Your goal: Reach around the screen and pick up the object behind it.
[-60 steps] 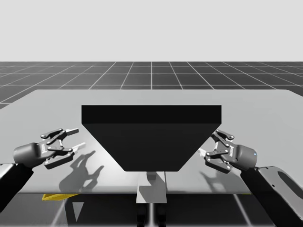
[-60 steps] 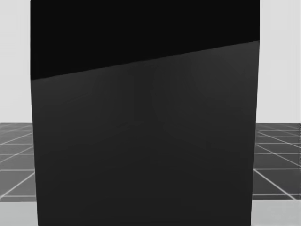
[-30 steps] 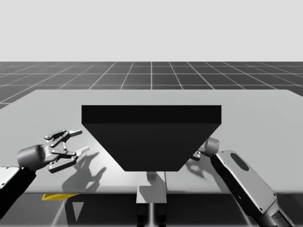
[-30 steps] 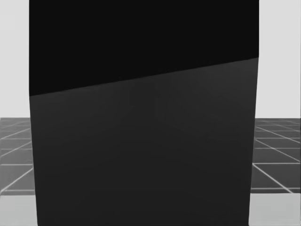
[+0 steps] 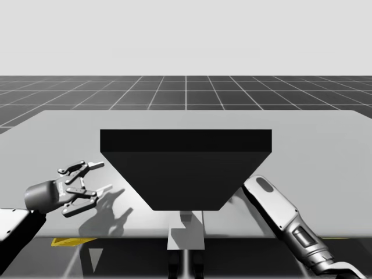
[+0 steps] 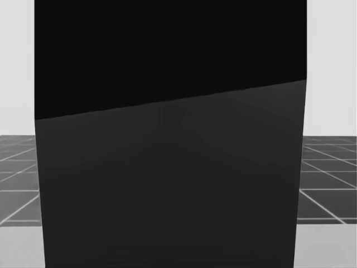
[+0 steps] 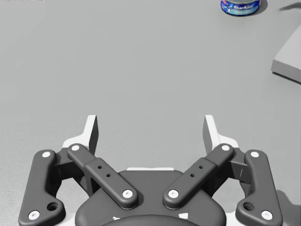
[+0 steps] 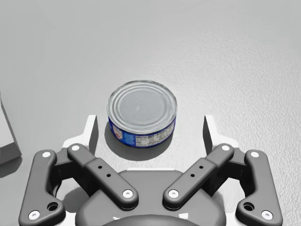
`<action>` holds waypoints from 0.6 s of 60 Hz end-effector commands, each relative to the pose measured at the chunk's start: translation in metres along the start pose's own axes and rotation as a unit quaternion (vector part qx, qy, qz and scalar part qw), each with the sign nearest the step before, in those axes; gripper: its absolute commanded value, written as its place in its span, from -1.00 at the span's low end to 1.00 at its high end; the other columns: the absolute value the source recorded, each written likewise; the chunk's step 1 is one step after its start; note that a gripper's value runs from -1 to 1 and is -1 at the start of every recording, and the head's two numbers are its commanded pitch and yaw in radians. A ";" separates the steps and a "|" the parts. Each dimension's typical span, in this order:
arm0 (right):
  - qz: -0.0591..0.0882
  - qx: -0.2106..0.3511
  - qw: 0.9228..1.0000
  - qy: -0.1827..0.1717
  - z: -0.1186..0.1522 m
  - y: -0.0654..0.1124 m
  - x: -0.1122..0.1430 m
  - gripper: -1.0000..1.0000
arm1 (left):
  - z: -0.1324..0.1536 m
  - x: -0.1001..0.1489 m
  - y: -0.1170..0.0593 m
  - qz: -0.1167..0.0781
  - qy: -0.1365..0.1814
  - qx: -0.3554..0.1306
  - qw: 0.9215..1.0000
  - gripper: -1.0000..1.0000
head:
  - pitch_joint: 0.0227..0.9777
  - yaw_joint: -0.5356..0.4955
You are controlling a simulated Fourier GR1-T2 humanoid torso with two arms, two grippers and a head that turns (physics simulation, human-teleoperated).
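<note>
A black screen (image 5: 186,168) stands mid-table and also looms close in the head view, the screen (image 6: 167,178) blocking what lies beyond it. In the right wrist view a flat round can with a blue label (image 8: 142,113) lies on the table between the fingers of my right gripper (image 8: 150,132), which is open, with gaps on both sides of the can. In the high view my right forearm (image 5: 279,212) runs in behind the screen's right edge. My left gripper (image 5: 103,176) hovers open left of the screen. From my left gripper (image 7: 150,132), the can (image 7: 241,6) sits far ahead.
The grey table (image 5: 325,145) stretches wide around the screen. A grey slab edge (image 7: 289,61) shows ahead of the left gripper, to one side. A similar grey block (image 8: 7,136) lies beside the right gripper, close to the can. A dark grid floor lies beyond the table.
My right arm has swung in behind the screen, so its gripper has left the high view. My left gripper has drifted slightly toward the screen. My head has turned a little.
</note>
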 end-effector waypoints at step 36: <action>0.025 0.018 0.999 0.038 -0.054 -0.007 -0.013 -1.00 | 0.001 -0.003 -0.020 -0.041 0.013 -0.071 0.997 -1.00 | -0.73 0.01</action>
